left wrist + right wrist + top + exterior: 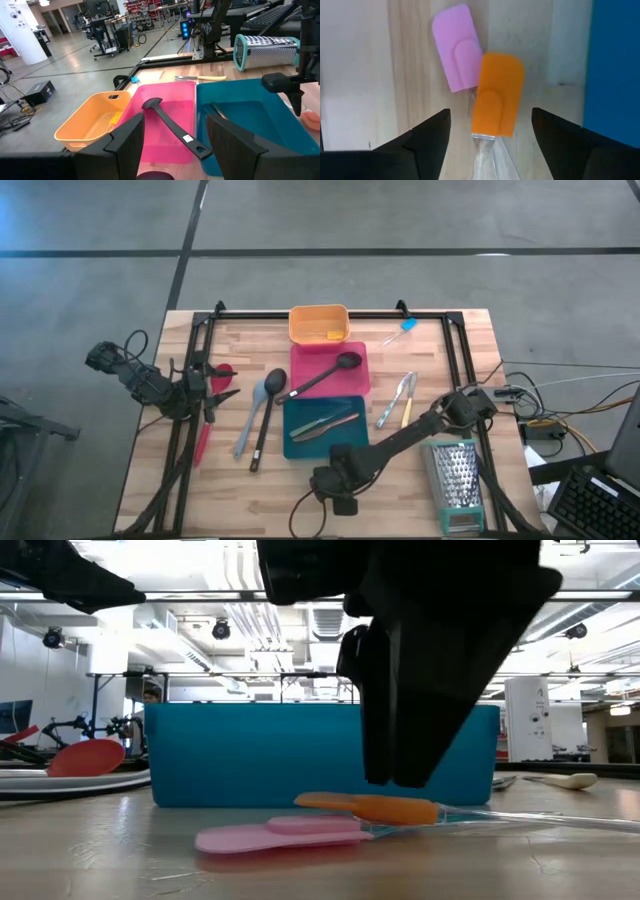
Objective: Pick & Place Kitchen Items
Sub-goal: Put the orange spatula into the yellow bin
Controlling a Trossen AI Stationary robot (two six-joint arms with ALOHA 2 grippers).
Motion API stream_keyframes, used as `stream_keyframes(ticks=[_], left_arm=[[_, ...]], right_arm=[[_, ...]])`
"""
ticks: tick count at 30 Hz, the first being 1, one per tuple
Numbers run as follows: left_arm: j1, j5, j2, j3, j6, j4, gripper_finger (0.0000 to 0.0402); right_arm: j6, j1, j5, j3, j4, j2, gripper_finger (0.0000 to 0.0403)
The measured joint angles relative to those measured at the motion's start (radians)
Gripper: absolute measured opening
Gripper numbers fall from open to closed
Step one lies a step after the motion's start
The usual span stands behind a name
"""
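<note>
Two tiny spatulas with clear handles, one pink (456,47) and one orange (497,95), lie side by side on the wood just in front of the teal tray (250,755). My right gripper (490,117) is open and points down over them. Its fingers stand on either side of the orange spatula (375,807), just above it and touching nothing. My left gripper (175,150) is open and empty at the table's left, over the red spatula (205,435). A grey spoon (250,420) and a black spoon (268,415) lie beside the trays.
An orange tray (318,323), a pink tray (355,380) with a black spoon (320,378), and the teal tray (290,445) with utensils form a row. A knife with a light-blue patterned handle, a yellow-handled knife (408,412) and a blue piece (405,327) lie to the right. A grater (457,475) lies near the front right.
</note>
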Motion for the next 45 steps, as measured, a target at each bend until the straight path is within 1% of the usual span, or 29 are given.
stream_keyframes(ticks=[8,12,15,19,25,26,32,36,41,45], left_arm=[[0.0,0.0,0.0,0.0,0.0,0.0,0.0218],[0.0,0.0,0.0,0.0,0.0,0.0,0.0218],[0.0,0.0,0.0,0.0,0.0,0.0,0.0218],[0.0,0.0,0.0,0.0,0.0,0.0,0.0218],[0.0,0.0,0.0,0.0,0.0,0.0,0.0218],[0.0,0.0,0.0,0.0,0.0,0.0,0.0218],[0.0,0.0,0.0,0.0,0.0,0.0,0.0218],[0.0,0.0,0.0,0.0,0.0,0.0,0.0218],[0.0,0.0,0.0,0.0,0.0,0.0,0.0218],[0.0,0.0,0.0,0.0,0.0,0.0,0.0218]], right_arm=[[0.004,0.0,-0.004,-0.058,0.072,0.0,0.0228],[0.007,-0.004,0.0,-0.071,0.091,0.0,0.0216],[0.023,-0.006,0.019,-0.072,0.094,0.0,0.0197],[0.043,-0.006,0.023,-0.072,0.094,0.0,0.0147],[0.062,-0.006,0.013,-0.071,0.096,-0.003,0.0036],[0.062,-0.006,0.012,-0.07,0.096,-0.004,0.0022],[0.064,-0.006,-0.011,-0.058,0.088,-0.003,0.001],[0.061,-0.006,-0.012,-0.057,0.088,-0.003,0.0015],[0.052,-0.006,-0.011,-0.053,0.084,-0.004,0.0038],[-0.014,-0.006,-0.012,-0.029,0.07,-0.006,0.0071]])
